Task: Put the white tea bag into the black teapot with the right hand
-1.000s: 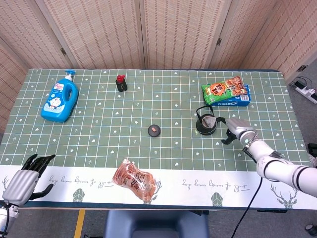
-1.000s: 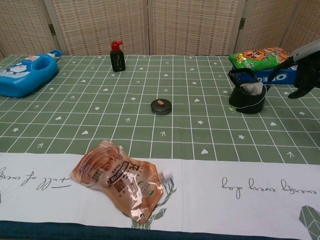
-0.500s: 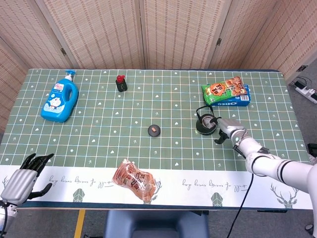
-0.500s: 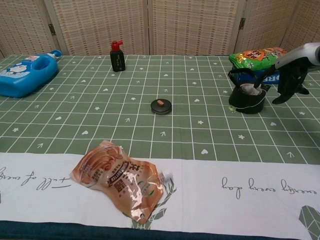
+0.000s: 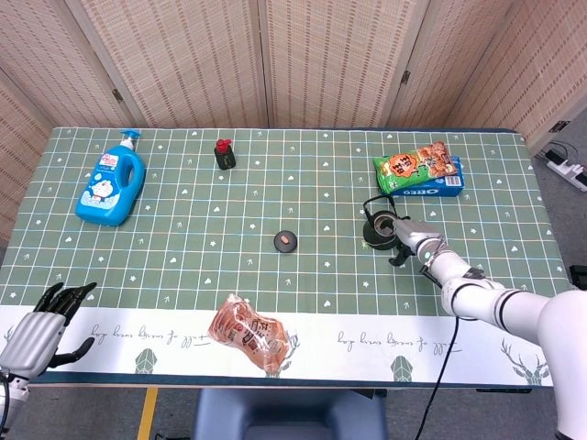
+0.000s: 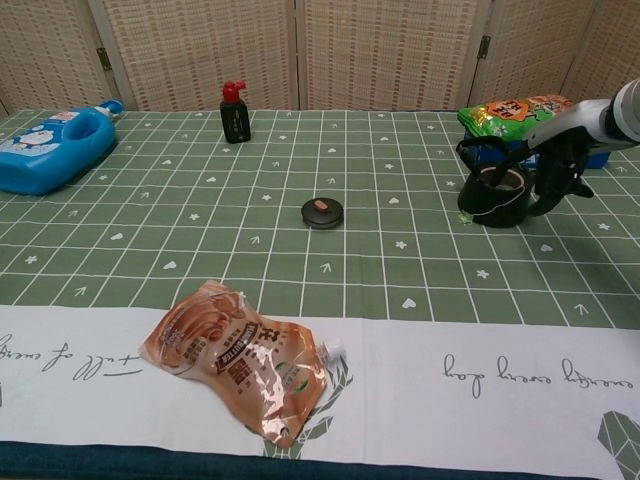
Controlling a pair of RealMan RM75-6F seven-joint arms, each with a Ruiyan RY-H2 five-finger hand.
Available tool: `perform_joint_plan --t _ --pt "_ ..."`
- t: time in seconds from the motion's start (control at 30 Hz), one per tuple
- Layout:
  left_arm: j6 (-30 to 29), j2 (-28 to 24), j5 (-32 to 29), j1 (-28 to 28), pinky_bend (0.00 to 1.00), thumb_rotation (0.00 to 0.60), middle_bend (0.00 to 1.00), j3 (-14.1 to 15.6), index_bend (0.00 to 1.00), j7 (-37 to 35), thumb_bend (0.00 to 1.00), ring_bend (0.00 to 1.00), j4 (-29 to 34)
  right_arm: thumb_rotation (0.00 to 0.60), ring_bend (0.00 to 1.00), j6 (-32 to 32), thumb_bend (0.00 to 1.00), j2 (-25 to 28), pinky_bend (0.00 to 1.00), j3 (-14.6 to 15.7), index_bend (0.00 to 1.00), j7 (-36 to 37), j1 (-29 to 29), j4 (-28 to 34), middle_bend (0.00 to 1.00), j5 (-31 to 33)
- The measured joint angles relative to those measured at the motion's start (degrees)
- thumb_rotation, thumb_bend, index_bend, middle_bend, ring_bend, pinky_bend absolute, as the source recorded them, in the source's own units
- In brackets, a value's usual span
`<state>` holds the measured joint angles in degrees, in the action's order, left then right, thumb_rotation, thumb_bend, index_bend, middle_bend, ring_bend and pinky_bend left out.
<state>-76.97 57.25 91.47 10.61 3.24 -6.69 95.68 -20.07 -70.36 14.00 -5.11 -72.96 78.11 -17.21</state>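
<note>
The black teapot [image 5: 378, 230] [image 6: 492, 197] stands right of the table's middle, lid off. A little of the white tea bag [image 5: 386, 221] [image 6: 508, 180] shows in its opening, and a thin white string hangs over its front. My right hand [image 5: 409, 241] [image 6: 553, 167] is against the pot's right side, its dark fingers bent down at the rim, with nothing seen in them. At the table's near left corner my left hand [image 5: 40, 318] hovers with its fingers spread and empty; the chest view does not show it.
The pot's round black lid [image 5: 285, 241] [image 6: 322, 211] lies mid-table. A green snack bag [image 5: 411, 164] on a blue Oreo box [image 5: 440, 187] sits right behind the pot. A blue detergent bottle [image 5: 111, 186], a small black bottle [image 5: 224, 153] and an orange pouch [image 5: 250, 333] lie elsewhere.
My right hand has moved left from beside the pot until it touches the pot's right side. The tea bag sits lower in the opening than before. The left hand has barely shifted.
</note>
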Motion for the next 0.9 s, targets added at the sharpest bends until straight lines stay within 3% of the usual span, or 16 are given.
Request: perform_joint_plan --t 0.17,0.27,0.33,0.53,0.63,0.77,0.9 --pt "-0.16 0.07 0.35 -0.08 0.04 0.6 0.1 0.12 0.0 0.46 0.32 0.09 0.04 0.6 0.75 -2.42 0.37 3.21 0.67 -0.42 0.14 0.8 0.25 4.09 0.91 -1.36" --pt "-0.25 0.19 0.43 -0.14 0.04 0.6 0.1 0.15 0.0 1.05 0.32 0.09 0.16 0.6 0.69 -6.13 0.37 7.22 0.6 -1.19 0.14 1.22 1.29 9.61 0.83 -3.81" --pt "-0.3 0.33 0.47 -0.19 0.04 0.6 0.1 0.17 0.0 1.6 0.32 0.09 0.25 0.6 0.61 -9.53 0.37 10.19 0.51 -1.68 0.11 1.4 2.53 14.13 0.72 -6.27" --pt "0.27 0.84 -0.26 -0.2 0.04 0.6 0.1 0.12 0.0 3.54 0.32 0.09 0.55 0.6 0.48 -29.3 0.37 17.87 0.39 -1.35 0.04 -0.56 11.05 29.74 0.55 -20.41" --pt "0.56 1.1 -0.62 -0.15 0.04 0.6 0.1 0.03 0.0 4.49 0.32 0.09 0.65 0.6 0.45 -44.01 0.37 19.53 0.35 0.12 0.02 -4.02 18.88 33.98 0.51 -30.55" --pt "0.32 1.38 -0.67 -0.3 0.04 0.6 0.1 0.0 0.0 5.34 0.32 0.09 0.94 0.6 0.42 -61.15 0.37 18.76 0.3 1.95 0.0 -8.29 31.44 35.59 0.46 -43.2" --pt "0.1 1.59 -0.34 -0.49 0.04 0.6 0.1 0.18 0.0 6.32 0.32 0.09 1.14 0.6 0.28 -73.5 0.37 14.47 0.15 3.12 0.0 -11.04 44.86 32.66 0.28 -53.63"
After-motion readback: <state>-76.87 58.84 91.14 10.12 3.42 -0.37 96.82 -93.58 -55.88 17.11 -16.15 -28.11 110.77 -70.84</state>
